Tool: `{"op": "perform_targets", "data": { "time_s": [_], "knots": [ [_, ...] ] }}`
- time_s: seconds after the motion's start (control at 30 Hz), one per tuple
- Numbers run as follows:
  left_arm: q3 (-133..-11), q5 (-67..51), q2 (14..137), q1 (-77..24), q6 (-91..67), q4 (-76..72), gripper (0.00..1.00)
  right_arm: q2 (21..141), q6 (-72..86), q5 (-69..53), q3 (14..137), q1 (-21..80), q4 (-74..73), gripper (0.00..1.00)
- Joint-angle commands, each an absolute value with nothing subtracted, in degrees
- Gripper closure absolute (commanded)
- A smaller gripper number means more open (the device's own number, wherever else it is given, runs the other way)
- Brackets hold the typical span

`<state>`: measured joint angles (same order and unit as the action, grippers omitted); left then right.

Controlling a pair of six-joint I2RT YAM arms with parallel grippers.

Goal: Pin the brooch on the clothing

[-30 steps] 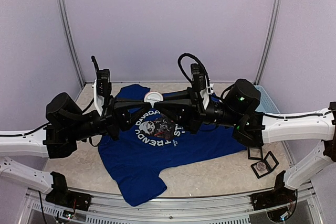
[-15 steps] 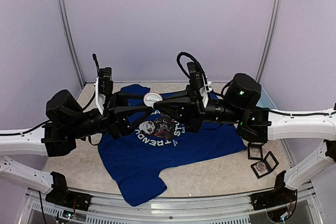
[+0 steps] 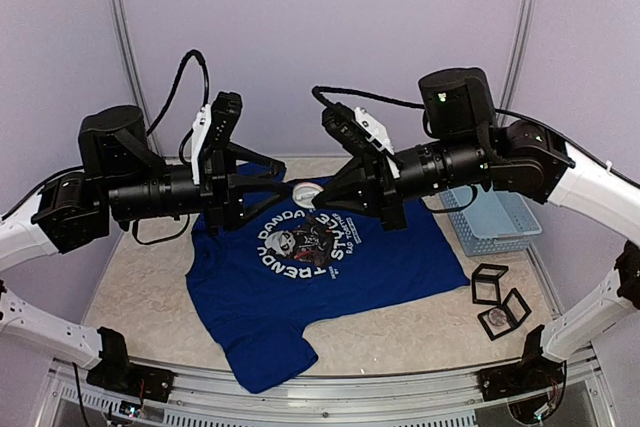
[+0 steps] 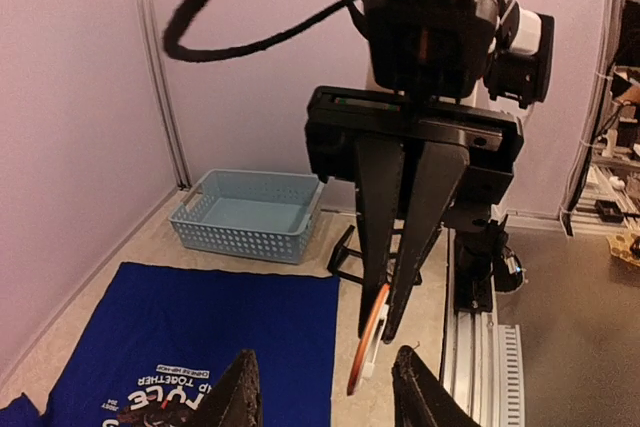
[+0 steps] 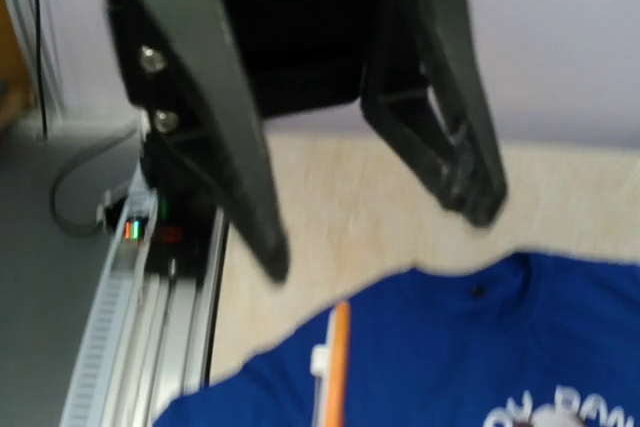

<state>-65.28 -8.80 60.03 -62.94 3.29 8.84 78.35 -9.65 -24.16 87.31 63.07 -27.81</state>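
The royal-blue T-shirt [image 3: 330,272] with the round panda print lies flat on the table, and also shows in the left wrist view [image 4: 200,327] and the right wrist view [image 5: 500,347]. My right gripper [image 3: 312,201] is shut on the brooch [image 3: 303,190], a round white disc with an orange rim, and holds it in the air above the shirt's panda print. In the left wrist view the brooch [image 4: 365,349] hangs edge-on between the right gripper's [image 4: 385,332] closed fingers. My left gripper [image 3: 280,185] is open and empty, facing the brooch from the left, its fingertips [image 4: 243,392] wide apart.
A light-blue plastic basket [image 3: 490,217] stands at the back right, also in the left wrist view [image 4: 250,212]. Small black square frames [image 3: 500,299] lie on the table right of the shirt. Metal rails run along the near edge.
Both arms have turned high over the shirt. The right gripper has carried the brooch slightly right. The right arm's elbow has swung up, uncovering the basket.
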Motion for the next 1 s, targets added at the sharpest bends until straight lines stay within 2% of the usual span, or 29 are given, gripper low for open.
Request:
{"op": "perform_targets", "data": {
  "time_s": [0.0,0.1,0.17,0.33,0.5,0.8,0.83,0.9,0.93,0.97],
  "knots": [
    [-67.74,-13.55,64.18,-64.32,6.65,20.46,0.61,82.25,-14.85,-22.76,91.92,64.15,-42.18,1.00],
    [-67.52,-13.50,64.42,-64.51,7.03,19.86,0.62,82.47,-15.65,-23.76,92.07,64.31,-40.51,1.00],
    [-67.42,-13.53,64.42,-64.59,6.92,19.41,0.67,82.89,-15.97,-23.60,92.58,64.61,-40.15,1.00],
    [-67.33,-12.54,64.51,-64.61,6.00,18.26,0.91,83.98,-16.94,-24.01,93.34,65.96,-40.50,1.00],
    [-67.06,-12.94,64.59,-64.64,5.82,17.58,1.00,85.07,-17.03,-23.83,94.29,66.66,-41.49,1.00],
    [-64.24,-12.22,62.17,-64.70,4.90,14.13,1.00,83.22,-17.35,-24.31,91.63,66.71,-38.16,1.00],
    [-63.86,-11.85,61.57,-64.67,4.84,13.54,0.94,82.86,-16.97,-23.81,91.13,66.69,-37.12,1.00],
    [-62.67,-11.10,60.40,-64.62,4.94,12.14,0.53,81.39,-15.60,-21.49,88.90,66.72,-33.26,1.00],
    [-61.72,-10.86,59.55,-64.62,5.15,10.91,0.44,80.05,-15.17,-20.59,86.94,66.66,-29.99,1.00],
    [-60.20,-10.81,58.72,-64.60,5.35,9.16,0.42,78.15,-14.01,-20.46,83.73,66.58,-25.25,1.00]
  ]
}}
